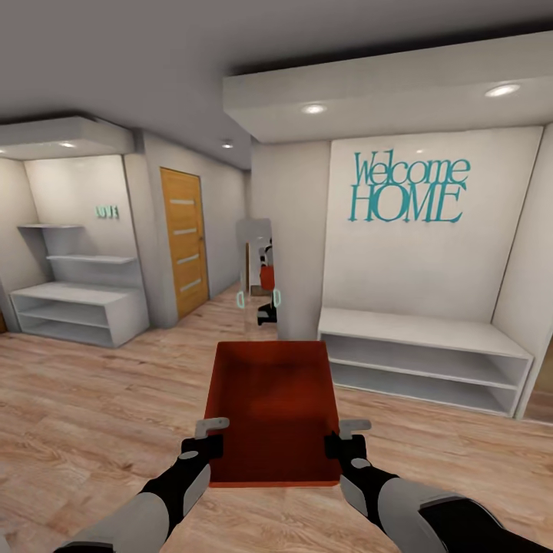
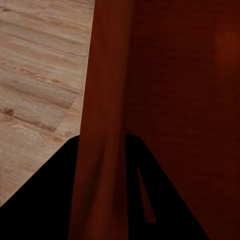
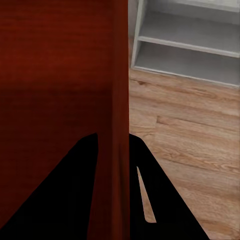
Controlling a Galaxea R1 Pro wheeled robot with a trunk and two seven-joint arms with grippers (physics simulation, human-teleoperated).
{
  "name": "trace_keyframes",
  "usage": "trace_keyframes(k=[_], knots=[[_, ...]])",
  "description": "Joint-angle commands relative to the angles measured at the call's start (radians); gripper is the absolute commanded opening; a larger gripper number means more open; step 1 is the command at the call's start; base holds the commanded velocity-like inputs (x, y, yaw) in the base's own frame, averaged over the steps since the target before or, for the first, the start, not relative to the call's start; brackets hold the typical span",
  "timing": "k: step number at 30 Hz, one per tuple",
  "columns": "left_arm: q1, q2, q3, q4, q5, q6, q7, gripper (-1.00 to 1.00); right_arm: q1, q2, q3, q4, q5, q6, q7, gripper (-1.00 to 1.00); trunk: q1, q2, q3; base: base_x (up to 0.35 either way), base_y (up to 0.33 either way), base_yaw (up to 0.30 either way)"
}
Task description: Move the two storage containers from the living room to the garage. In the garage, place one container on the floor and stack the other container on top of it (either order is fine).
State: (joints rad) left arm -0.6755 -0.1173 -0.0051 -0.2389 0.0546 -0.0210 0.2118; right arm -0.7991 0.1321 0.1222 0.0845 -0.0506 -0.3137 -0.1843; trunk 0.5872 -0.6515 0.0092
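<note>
I hold one red-orange storage container (image 1: pixel 273 399) level in front of me over a light wood-plank floor, its open top facing up and nothing inside. My left gripper (image 1: pixel 206 442) is shut on its left wall near the front corner. My right gripper (image 1: pixel 342 442) is shut on its right wall. In the left wrist view the container's wall (image 2: pixel 105 90) runs between the dark fingers of the left gripper (image 2: pixel 102 142). The right wrist view shows the other wall (image 3: pixel 117 75) pinched the same way by the right gripper (image 3: pixel 112 139).
A low white shelf bench (image 1: pixel 422 346) stands at the right under teal "Welcome HOME" lettering (image 1: pixel 407 188). White shelving (image 1: pixel 77 307) lines the left wall beside an orange-brown door (image 1: pixel 184 242). A narrow mirror (image 1: pixel 257 261) hangs ahead, by a passage leading deeper.
</note>
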Motion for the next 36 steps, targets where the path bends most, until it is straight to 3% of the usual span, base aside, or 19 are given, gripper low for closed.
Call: trace_keyframes(k=[1, 18, 36], knots=[[0.001, 0.013, 0.007, 0.003, 0.004, -0.002, 0.009, -1.00, -0.002, 0.001, -0.039, -0.052, 0.033, -0.001, 0.008, -1.00, 0.001, -0.001, 0.000, 0.320, 0.000, 0.000], [0.001, 0.013, 0.007, 0.003, 0.004, -0.002, 0.009, -1.00, -0.002, 0.001, -0.039, -0.052, 0.034, -0.002, 0.008, -1.00, 0.001, -0.001, 0.000, 0.320, 0.000, 0.016], [0.001, 0.013, 0.007, 0.003, 0.004, -0.002, 0.009, -1.00, -0.002, 0.001, -0.039, -0.052, 0.034, -0.002, 0.008, -1.00, 0.001, -0.001, 0.000, 0.320, 0.000, 0.258]])
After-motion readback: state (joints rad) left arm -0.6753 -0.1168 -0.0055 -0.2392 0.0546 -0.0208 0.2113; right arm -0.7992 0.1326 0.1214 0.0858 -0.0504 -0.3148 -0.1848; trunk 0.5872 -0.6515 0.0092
